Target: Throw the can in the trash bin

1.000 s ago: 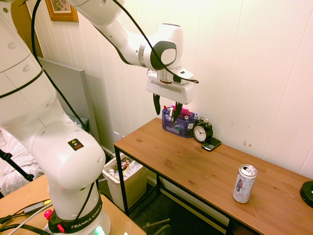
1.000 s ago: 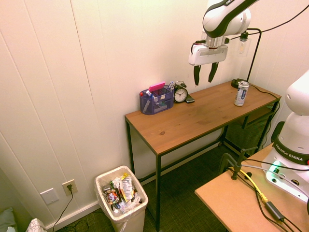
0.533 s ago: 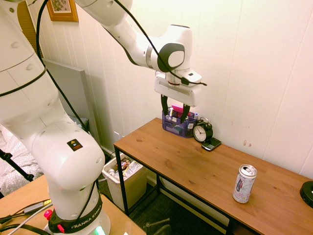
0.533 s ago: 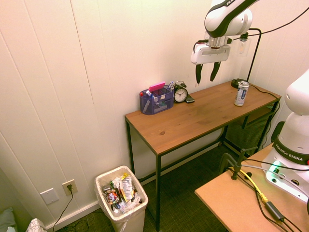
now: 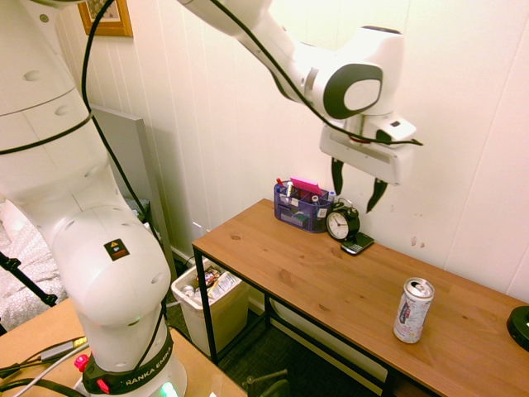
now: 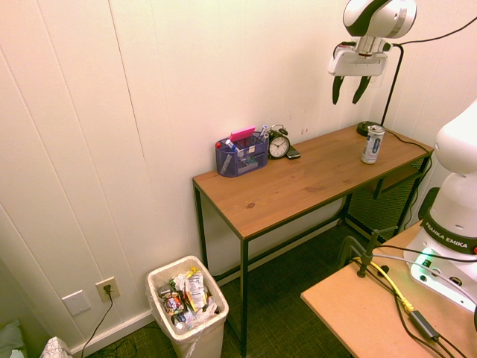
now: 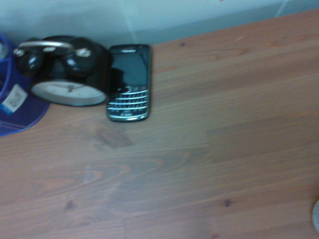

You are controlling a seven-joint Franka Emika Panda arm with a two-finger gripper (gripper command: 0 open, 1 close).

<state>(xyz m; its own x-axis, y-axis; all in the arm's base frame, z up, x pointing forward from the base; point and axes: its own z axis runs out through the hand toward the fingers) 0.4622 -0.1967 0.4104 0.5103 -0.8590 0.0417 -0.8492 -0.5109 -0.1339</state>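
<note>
I see the jaws spread, empty, high above the bench. The can stands upright near its front edge; the trash bin sits on the floor beyond the far end.

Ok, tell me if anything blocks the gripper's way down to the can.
Nothing visible does. The open gripper hangs high above the table; the can stands alone on bare wood, apart from the clock and phone.
</note>
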